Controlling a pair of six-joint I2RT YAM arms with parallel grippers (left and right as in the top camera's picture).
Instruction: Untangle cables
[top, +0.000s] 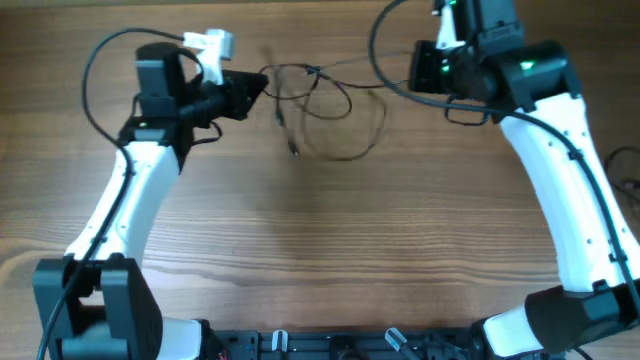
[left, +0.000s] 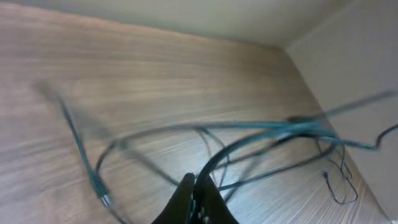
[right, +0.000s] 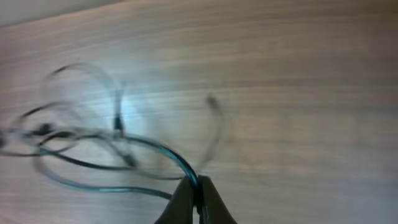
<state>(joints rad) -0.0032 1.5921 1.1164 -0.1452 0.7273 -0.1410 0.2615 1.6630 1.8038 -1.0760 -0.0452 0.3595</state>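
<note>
The cables (top: 325, 105) are thin black wires tangled in loose loops at the back middle of the wooden table (top: 330, 240), between the two arms. My left gripper (top: 256, 84) sits at the tangle's left edge, shut on a strand; the left wrist view shows its jaws (left: 196, 182) pinched on a dark wire (left: 249, 138) that arcs up and right. A small plug end (left: 99, 190) hangs at the left. My right gripper (right: 198, 182) is shut on another strand, whose loops (right: 93, 146) spread to the left. In the overhead view the right gripper's fingertips are hidden under its wrist (top: 440, 65).
Thicker black arm cables (top: 385, 45) loop near the right wrist and another (top: 95, 75) arcs beside the left arm. The table's back edge meets a pale wall (left: 249, 18). The arm bases (top: 100, 310) stand at the front corners.
</note>
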